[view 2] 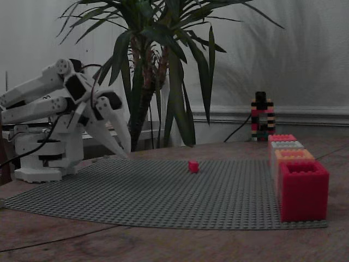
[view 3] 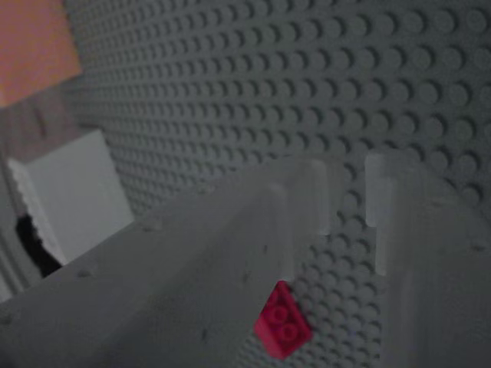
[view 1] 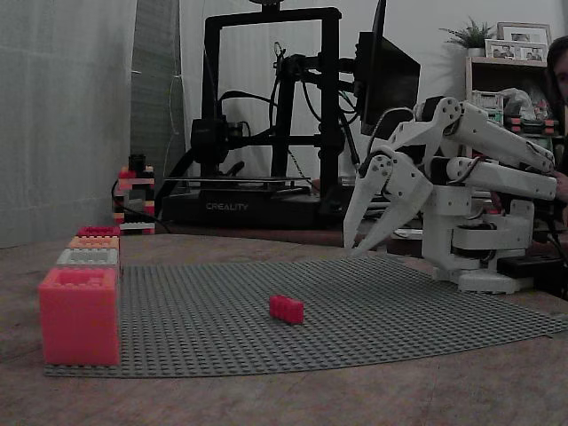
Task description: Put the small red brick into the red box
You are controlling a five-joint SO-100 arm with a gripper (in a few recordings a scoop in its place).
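Near the middle of the grey studded baseplate (view 1: 373, 311) lies the small red brick (view 1: 287, 308), flat on the plate, studs up, nothing touching it. In the other fixed view it sits at (view 2: 193, 166), well apart from the row of boxes. In the wrist view it shows low in the picture (view 3: 281, 320), partly behind a pale finger.

Handling, as a judgement: hard moulded plastic, very light, stiff, not fragile. Smooth side walls, so likely slippery under a shallow pinch. It may be seated on the plate studs, which I cannot tell; if so, lifting needs a firm hold. Best grip: across the two long side walls, fingers low, centred along its length so it does not pivot.

Gripper (view 1: 364, 242) hangs above the plate near the arm's base, tips angled down, jaws shut, holding nothing. Well apart from the brick.

Red box (view 1: 79, 315) stands at the plate's near corner in one fixed view, open top up; seen also at (view 2: 303, 189). Behind it a row of further boxes: orange box (view 2: 293, 155), then grey, then red. The brick is not yet in the box; task step in hand is the approach.

Background: 3D printer (view 1: 266, 115), potted plant (view 2: 158, 65), small brick tower (view 2: 262, 115).
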